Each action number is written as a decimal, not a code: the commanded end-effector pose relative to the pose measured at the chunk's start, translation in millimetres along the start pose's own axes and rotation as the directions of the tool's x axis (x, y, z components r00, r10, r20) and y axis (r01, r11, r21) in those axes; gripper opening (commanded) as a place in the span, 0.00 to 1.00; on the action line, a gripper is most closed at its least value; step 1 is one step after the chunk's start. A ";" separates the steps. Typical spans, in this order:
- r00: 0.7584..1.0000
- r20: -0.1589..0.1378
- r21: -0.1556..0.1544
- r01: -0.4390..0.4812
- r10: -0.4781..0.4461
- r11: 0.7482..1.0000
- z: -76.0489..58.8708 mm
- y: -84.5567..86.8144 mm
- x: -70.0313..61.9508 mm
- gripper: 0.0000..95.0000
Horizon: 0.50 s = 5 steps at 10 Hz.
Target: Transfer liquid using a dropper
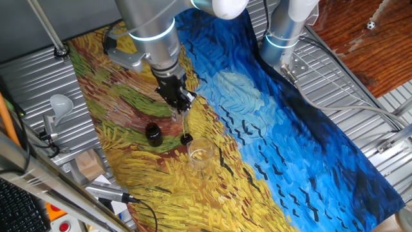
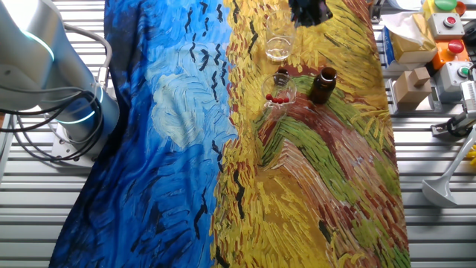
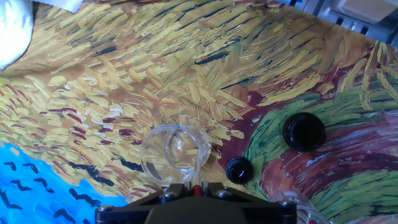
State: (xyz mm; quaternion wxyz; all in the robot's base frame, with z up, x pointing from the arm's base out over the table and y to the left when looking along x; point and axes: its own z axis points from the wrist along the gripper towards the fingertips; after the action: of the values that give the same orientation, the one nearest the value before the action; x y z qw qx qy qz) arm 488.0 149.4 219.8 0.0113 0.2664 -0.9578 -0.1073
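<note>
1. Clear glass: an empty beaker [image 3: 175, 154] stands on the painted cloth [image 2: 312, 186]; a second glass [image 2: 279, 92] holds several red-bulbed droppers.
2. A brown bottle [image 2: 323, 85] stands beside that glass, its black cap [image 3: 239, 169] lying near the beaker.
3. The gripper [image 1: 181, 103], fingers narrow, holds the dropper [image 1: 181, 115] upright above the cloth.
4. No readable writing.

The table cover [image 1: 290, 129] looks like matt printed cloth. The empty beaker [image 1: 200, 153] is clear, glossy glass. The small bottle [image 2: 323, 85] is dark brown glass. The arm [image 1: 149, 26] has smooth grey metal.
</note>
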 end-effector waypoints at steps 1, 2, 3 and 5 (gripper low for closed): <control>1.000 0.007 -0.004 0.004 -0.004 1.000 0.3 0.2 0.3 0.00; 1.000 0.009 -0.008 0.001 -0.001 1.000 0.3 0.2 0.3 0.00; 1.000 0.009 -0.007 -0.001 0.002 1.000 0.3 0.2 0.3 0.00; 1.000 0.005 -0.005 0.009 -0.009 1.000 0.3 0.2 0.3 0.00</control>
State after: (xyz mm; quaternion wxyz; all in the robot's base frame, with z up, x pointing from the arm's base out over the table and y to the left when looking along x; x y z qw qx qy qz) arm 487.1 149.4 219.4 0.0091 0.2699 -0.9566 -0.1095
